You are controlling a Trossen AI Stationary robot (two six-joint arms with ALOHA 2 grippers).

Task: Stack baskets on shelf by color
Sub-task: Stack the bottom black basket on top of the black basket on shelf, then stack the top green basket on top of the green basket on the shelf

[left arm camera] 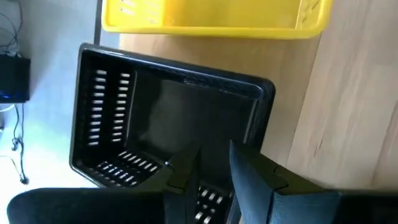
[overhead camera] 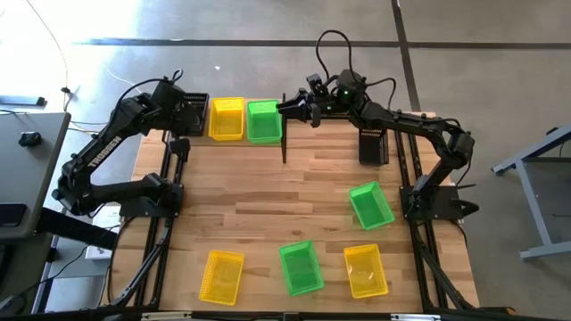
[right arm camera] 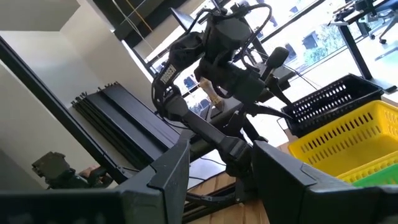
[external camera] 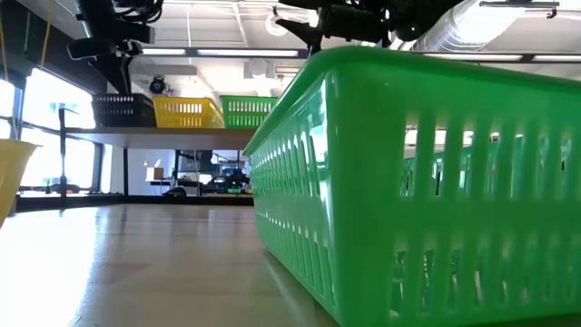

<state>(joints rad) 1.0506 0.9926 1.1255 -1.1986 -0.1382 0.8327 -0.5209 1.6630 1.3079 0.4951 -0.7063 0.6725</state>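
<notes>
The shelf [external camera: 182, 133] stands along the table's far edge. From left to right it bears a black basket [overhead camera: 193, 112], a yellow basket [overhead camera: 227, 118] and a green basket [overhead camera: 263, 121]. My left gripper [left arm camera: 214, 163] points steeply down over the black basket [left arm camera: 168, 118] and is part open, holding nothing. In the left wrist view a second rim line shows inside its far rim. My right gripper [right arm camera: 217, 168] hangs level and open above the shelf's right end [overhead camera: 287, 107], holding nothing. My left gripper hangs over the black basket at its near end [left arm camera: 205, 198], coming from above and slanting toward the table's far edge. The basket stands upright on the shelf's left end.
On the table stand another black basket [overhead camera: 373, 145] at the right, a green basket [overhead camera: 370, 205], a green basket [overhead camera: 301, 267] close before the low camera, and two yellow baskets [overhead camera: 221, 276] [overhead camera: 366, 270] near the front edge. Bare wood lies in the table's middle.
</notes>
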